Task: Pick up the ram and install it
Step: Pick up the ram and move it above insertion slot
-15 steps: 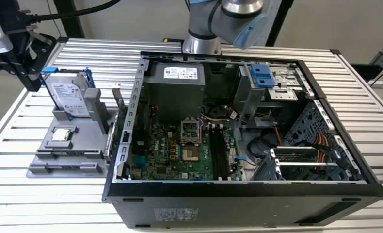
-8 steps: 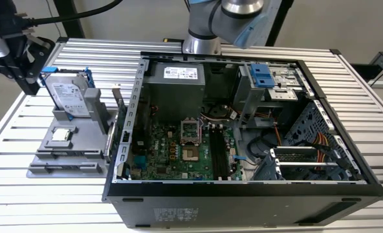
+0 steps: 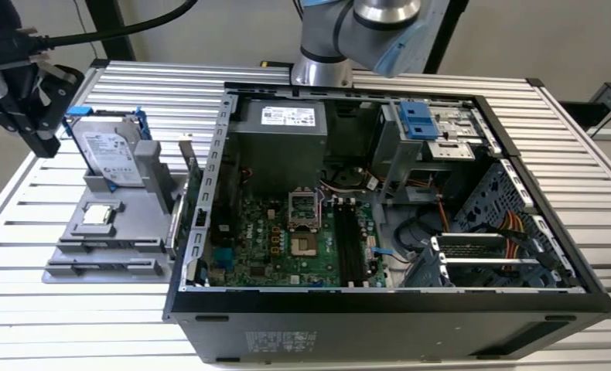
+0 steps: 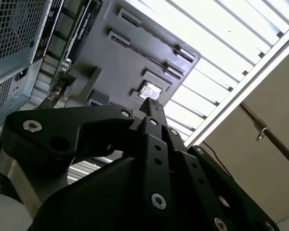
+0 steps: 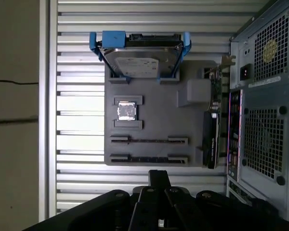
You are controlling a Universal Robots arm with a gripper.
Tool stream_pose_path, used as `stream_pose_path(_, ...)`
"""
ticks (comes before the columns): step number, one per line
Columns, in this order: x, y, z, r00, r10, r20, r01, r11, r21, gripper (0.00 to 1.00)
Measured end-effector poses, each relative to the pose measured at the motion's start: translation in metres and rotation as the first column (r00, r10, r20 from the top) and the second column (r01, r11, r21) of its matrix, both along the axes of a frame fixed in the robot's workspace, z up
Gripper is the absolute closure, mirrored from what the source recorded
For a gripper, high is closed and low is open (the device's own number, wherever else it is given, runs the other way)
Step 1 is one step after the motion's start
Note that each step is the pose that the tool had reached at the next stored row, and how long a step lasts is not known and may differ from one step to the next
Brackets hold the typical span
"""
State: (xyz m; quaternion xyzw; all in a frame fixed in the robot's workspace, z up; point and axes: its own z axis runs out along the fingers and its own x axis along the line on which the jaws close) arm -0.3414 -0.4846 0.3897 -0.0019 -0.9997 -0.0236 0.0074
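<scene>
The tool [image 5: 159, 175] hangs with its fingers pressed together and nothing between them, above the slatted table [image 5: 82, 57] close to a gray tray [image 5: 183, 120]. The ram [image 5: 149, 158] sits on edge in a tray slot, beside the open computer case [image 5: 265, 120]

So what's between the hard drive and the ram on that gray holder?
The square processor chip, in its pocket on the holder, seen in the first wrist view.
</scene>
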Motion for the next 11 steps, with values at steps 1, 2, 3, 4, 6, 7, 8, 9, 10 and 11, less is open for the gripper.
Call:
stream_pose_path(1,0.0000,-0.0011,-0.0001,1.0000,0.000,0.0000,0.000,1.0000,0.0000,1.00)
stream_pose_path(2,0.0000,-0.0021,-0.0001,1.0000,0.000,0.0000,0.000,1.0000,0.0000,1.00)
stream_pose_path(3,0.0000,-0.0032,-0.0001,1.0000,0.000,0.0000,0.000,1.0000,0.0000,1.00)
stream_pose_path(4,0.0000,-0.0043,-0.0002,1.0000,0.000,-0.0001,0.000,1.0000,0.0000,1.00)
stream_pose_path(6,0.0000,-0.0066,-0.0003,1.0000,0.000,0.0000,0.000,1.0000,0.0000,1.00)
stream_pose_path(7,0.0000,-0.0077,-0.0003,1.0000,0.000,0.0000,0.000,1.0000,0.0000,1.00)
stream_pose_path(8,0.0000,-0.0088,-0.0004,1.0000,0.000,0.0000,0.000,1.0000,0.0000,1.00)
stream_pose_path(9,0.0000,-0.0097,-0.0004,1.0000,0.000,0.0000,0.000,1.0000,0.0000,1.00)
stream_pose_path(10,0.0000,-0.0105,-0.0004,1.0000,0.000,0.0000,0.000,1.0000,0.0000,1.00)
stream_pose_path(11,0.0000,-0.0110,-0.0005,1.0000,0.000,0.0000,0.000,1.0000,0.0000,1.00)
